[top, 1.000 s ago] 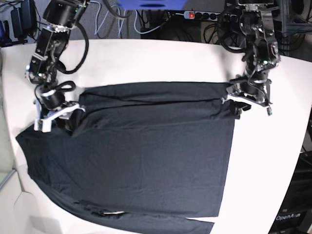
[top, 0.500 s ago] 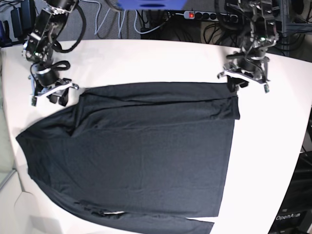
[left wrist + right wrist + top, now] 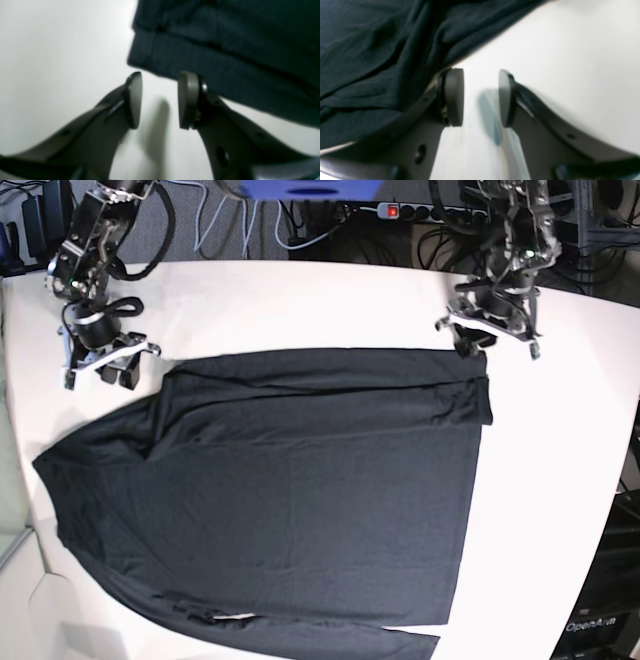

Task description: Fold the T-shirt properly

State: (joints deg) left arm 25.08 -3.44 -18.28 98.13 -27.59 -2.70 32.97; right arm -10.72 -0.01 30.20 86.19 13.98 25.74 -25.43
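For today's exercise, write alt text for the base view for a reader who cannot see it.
A black T-shirt lies spread flat on a white table. The left gripper and right gripper hover open at its far corners, holding nothing.

One black T-shirt (image 3: 290,490) lies on one white worktop (image 3: 560,480). Two robot arms stand over it, each ending in one claw: the left claw (image 3: 492,332) and the right claw (image 3: 102,366), and each claw shows two grey pads (image 3: 186,100). Behind the worktop lies one power strip (image 3: 415,211) with one red switch.
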